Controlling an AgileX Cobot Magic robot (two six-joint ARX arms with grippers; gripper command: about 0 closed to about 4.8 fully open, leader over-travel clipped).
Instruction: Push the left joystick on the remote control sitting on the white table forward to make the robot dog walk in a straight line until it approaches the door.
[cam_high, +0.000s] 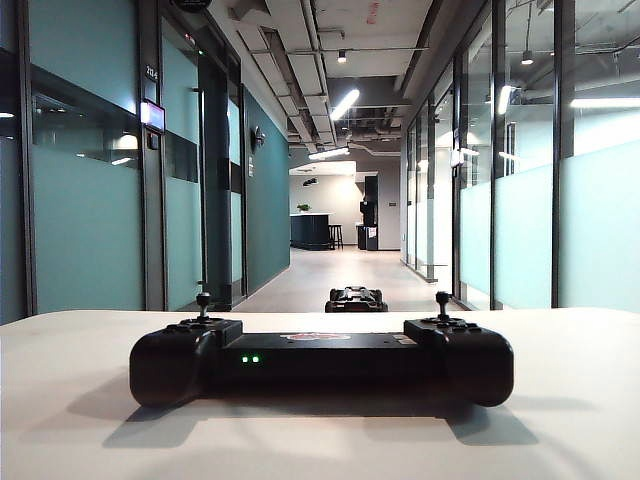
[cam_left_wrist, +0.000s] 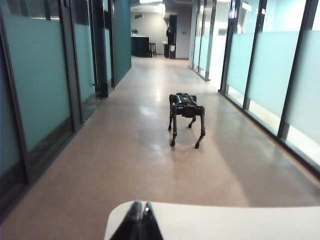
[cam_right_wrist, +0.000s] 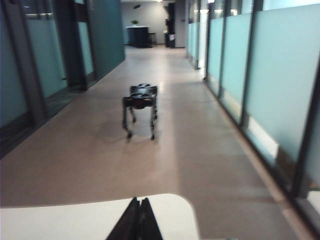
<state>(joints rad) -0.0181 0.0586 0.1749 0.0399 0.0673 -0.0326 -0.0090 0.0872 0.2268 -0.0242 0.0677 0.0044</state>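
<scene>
The left gripper (cam_left_wrist: 138, 220) is seen pinched shut over the white table (cam_left_wrist: 225, 222), the right gripper (cam_right_wrist: 138, 220) likewise, nothing held. The left joystick (cam_high: 203, 299) is probably reached easiest by the left arm, since it's on the left end of the remote control (cam_high: 320, 360).

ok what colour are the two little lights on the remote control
Green, on the remote control's front edge; the exterior view shows them best.
</scene>
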